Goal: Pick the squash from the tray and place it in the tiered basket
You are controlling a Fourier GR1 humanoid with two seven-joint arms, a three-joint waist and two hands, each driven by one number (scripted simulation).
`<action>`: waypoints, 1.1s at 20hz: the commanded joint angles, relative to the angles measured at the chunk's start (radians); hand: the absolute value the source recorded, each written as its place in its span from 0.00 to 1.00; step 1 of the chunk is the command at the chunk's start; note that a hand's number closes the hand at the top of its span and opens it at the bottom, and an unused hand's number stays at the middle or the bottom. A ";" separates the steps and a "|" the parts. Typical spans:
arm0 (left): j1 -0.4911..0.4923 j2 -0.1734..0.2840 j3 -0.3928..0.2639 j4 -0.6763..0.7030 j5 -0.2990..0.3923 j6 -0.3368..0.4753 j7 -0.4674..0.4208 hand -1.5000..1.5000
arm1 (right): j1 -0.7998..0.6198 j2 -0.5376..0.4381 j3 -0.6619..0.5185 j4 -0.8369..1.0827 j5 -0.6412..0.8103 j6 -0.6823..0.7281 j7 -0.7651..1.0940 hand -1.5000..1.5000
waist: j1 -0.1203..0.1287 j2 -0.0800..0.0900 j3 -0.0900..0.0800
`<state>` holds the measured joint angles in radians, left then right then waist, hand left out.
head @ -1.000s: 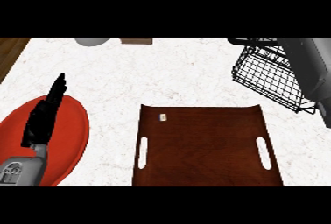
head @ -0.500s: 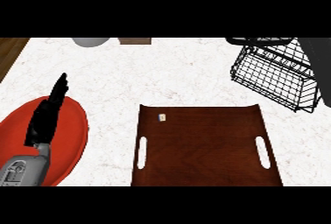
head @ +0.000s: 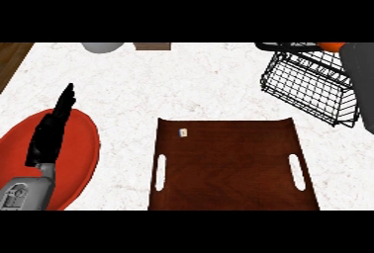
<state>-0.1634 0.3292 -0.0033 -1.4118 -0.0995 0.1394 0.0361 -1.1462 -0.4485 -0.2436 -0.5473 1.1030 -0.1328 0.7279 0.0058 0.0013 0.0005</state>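
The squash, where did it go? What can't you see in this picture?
- Squash: only an orange bit shows at the head view's top right edge, above the wire basket; I cannot tell if it is the squash.
- Right hand: hidden; only a grey arm shows.
- Small white thing on the brown tray: too small.

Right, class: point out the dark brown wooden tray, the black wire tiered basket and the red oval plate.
Dark brown wooden tray [head: 226,168]: head view, bare centre.
Black wire tiered basket [head: 310,86]: head view, side mesh.
Red oval plate [head: 80,148]: head view, right part.
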 commanded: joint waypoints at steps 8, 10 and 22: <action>-0.008 -0.022 0.015 -0.016 -0.010 -0.007 0.027 0.50 | 0.108 0.032 -0.062 -0.156 -0.091 -0.214 -0.058 0.00 | -0.003 -0.001 -0.001; 0.045 -0.045 -0.005 -0.048 -0.027 0.011 0.011 0.50 | 0.123 0.016 -0.073 -0.212 -0.105 -0.239 -0.068 0.00 | -0.005 -0.004 -0.001; 0.046 0.005 0.056 -0.067 -0.012 -0.023 0.062 0.50 | 0.324 -0.001 -0.119 -0.783 -0.189 -0.036 0.258 0.00 | -0.047 -0.019 -0.001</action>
<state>-0.1241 0.3208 0.0343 -1.4709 -0.1166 0.1230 0.0849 -0.9083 -0.4745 -0.3351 -1.1355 0.9647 -0.2220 0.8879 -0.0280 -0.0135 -0.0007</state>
